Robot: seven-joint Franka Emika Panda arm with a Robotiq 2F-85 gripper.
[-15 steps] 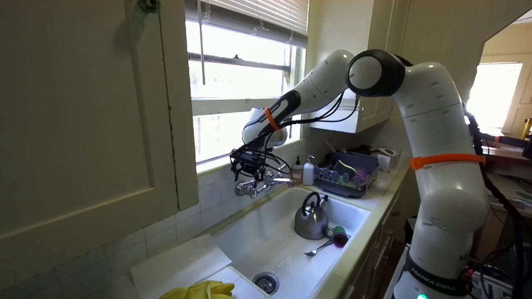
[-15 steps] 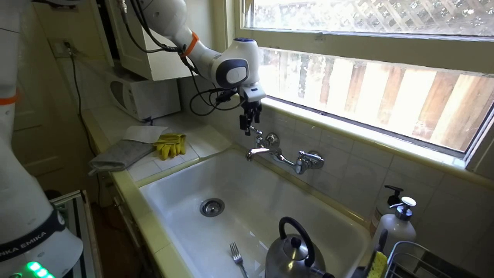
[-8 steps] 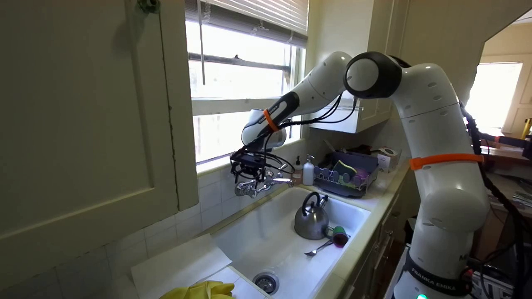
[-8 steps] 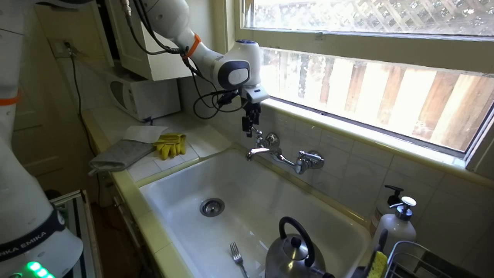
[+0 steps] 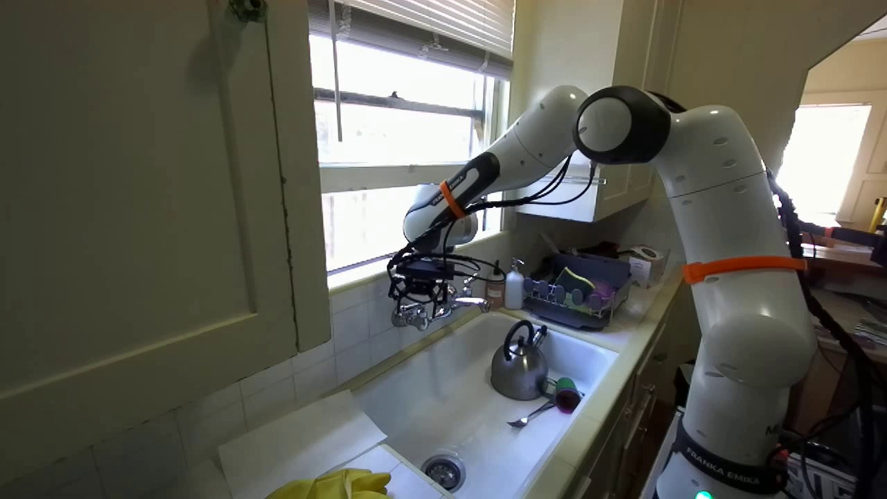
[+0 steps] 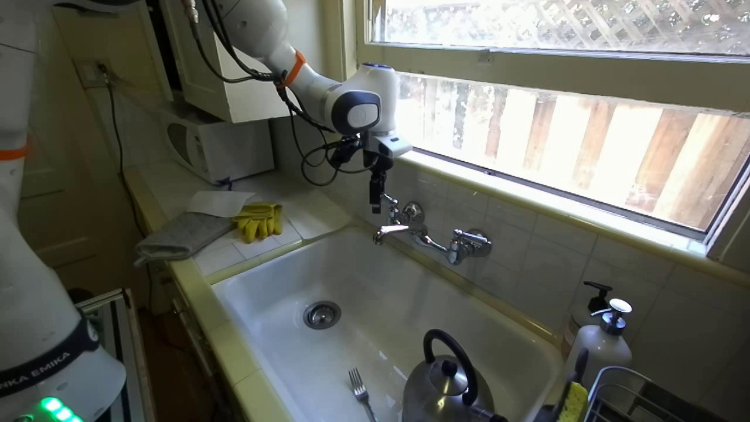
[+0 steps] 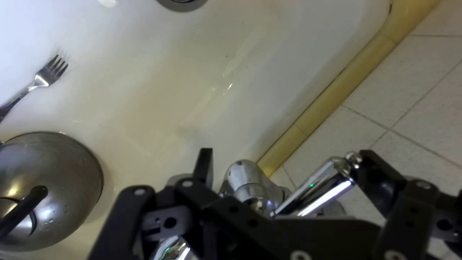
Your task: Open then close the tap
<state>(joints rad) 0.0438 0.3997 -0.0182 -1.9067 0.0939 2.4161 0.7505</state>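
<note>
The tap [image 6: 419,235] is on the tiled wall [image 6: 530,275] over the sink [image 6: 410,299], and the gripper [image 7: 285,155] hangs down at its handle [image 7: 317,189] — the one farther from the pump bottles [image 6: 599,349]. The fingers [image 7: 383,178] are spread pretty wide. In the wrist view that chrome handle shows in the gap between them, knobby tip right by one finger — can't tell if they're actually touching, though.

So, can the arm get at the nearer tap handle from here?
Probably yes: the pincer looks open, and the wrist view shows that tap handle between its jaws, nothing visible blocking it.
</note>
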